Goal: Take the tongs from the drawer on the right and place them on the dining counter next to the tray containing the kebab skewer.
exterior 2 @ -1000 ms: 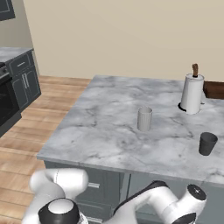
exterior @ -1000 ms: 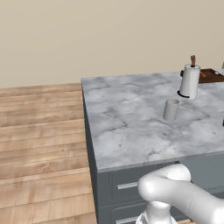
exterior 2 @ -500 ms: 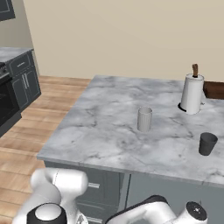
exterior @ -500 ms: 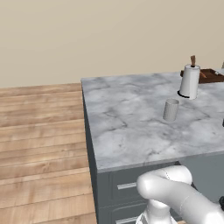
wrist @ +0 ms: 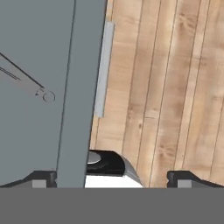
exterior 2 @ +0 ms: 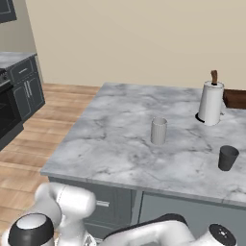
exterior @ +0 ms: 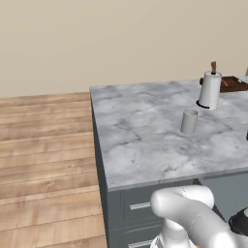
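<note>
Pincer wide open and holding nothing, looking down into the open drawer, tongs lying inside, up and to the left of the pincer, wood floor beside.

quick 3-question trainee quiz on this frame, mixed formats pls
1. True or false: the tongs already lie on the dining counter.
2. Which stands nearer the paper-towel roll: A) the grey cup or B) the dark cup?
3. Fill in: the end effector is ___ and holds nothing.

Key: 1 false, they lie in the open drawer. 2 A. 3 open.
</note>
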You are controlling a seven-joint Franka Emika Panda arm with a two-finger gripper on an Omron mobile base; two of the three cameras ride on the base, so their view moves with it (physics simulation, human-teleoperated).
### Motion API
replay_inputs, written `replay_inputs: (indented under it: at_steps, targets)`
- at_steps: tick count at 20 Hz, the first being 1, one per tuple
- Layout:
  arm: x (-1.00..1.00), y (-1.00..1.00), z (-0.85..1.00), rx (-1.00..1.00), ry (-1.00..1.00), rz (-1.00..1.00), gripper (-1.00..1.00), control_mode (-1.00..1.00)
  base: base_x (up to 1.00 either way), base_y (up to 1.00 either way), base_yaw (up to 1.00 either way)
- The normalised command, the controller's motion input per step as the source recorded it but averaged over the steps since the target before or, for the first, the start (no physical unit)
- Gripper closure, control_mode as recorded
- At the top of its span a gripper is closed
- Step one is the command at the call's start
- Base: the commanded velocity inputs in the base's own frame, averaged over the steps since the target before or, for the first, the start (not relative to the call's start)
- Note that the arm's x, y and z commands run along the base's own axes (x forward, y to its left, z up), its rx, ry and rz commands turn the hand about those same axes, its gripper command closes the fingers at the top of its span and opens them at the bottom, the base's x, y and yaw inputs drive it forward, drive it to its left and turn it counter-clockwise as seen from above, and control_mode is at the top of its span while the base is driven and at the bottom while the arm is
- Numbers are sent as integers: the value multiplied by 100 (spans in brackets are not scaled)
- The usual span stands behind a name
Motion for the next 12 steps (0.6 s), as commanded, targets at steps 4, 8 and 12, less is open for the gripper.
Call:
replay_inputs:
  at_steps: [4,8,12]
  targets:
    - [-48,45,100,-1,14,8,-100,-100,0,0,0]
    - [-28,47,100,-10,12,5,-100,-100,0,0,0]
    - [-3,55,87,-13,7,6,-100,-100,0,0,0]
